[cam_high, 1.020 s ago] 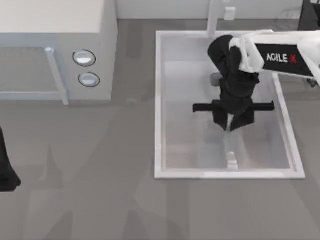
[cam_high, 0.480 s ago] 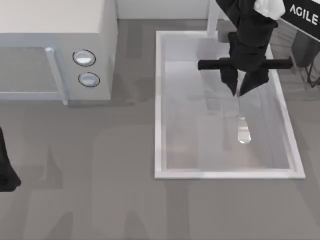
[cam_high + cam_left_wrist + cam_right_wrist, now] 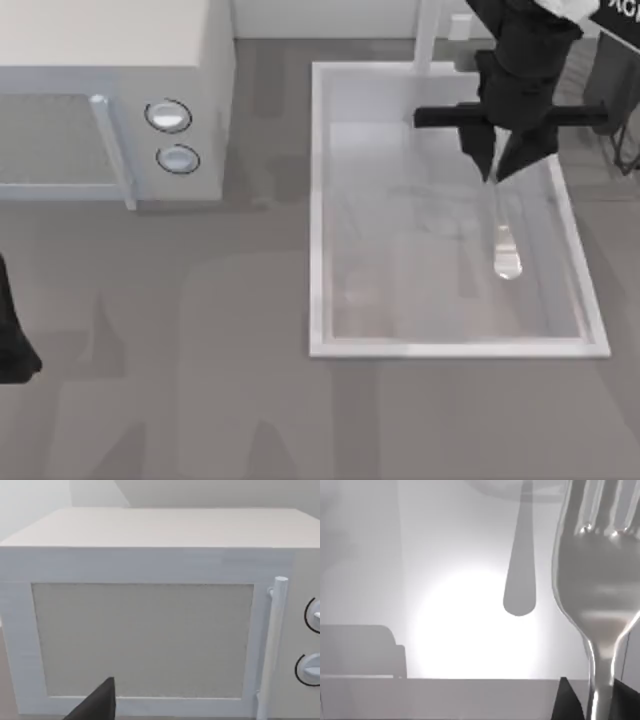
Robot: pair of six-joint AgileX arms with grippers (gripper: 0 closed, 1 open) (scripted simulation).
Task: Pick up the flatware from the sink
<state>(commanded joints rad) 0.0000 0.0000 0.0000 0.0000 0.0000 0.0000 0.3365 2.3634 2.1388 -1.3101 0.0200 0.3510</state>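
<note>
Fork clamped by right gripper, upper right of top view, hanging over sink.
Light, stiff, slick metal; best pinched at handle. Left gripper parked lower left, state unclear.

text: none fully readable | partial white letters cut off at the frame edge on right arm, far right | microwave knobs: unlabelled

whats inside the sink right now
Above the sink basin, the right gripper holds the fork, lifted. The basin floor looks bare; the part under the gripper is covered. The left gripper sits parked facing the microwave.
</note>
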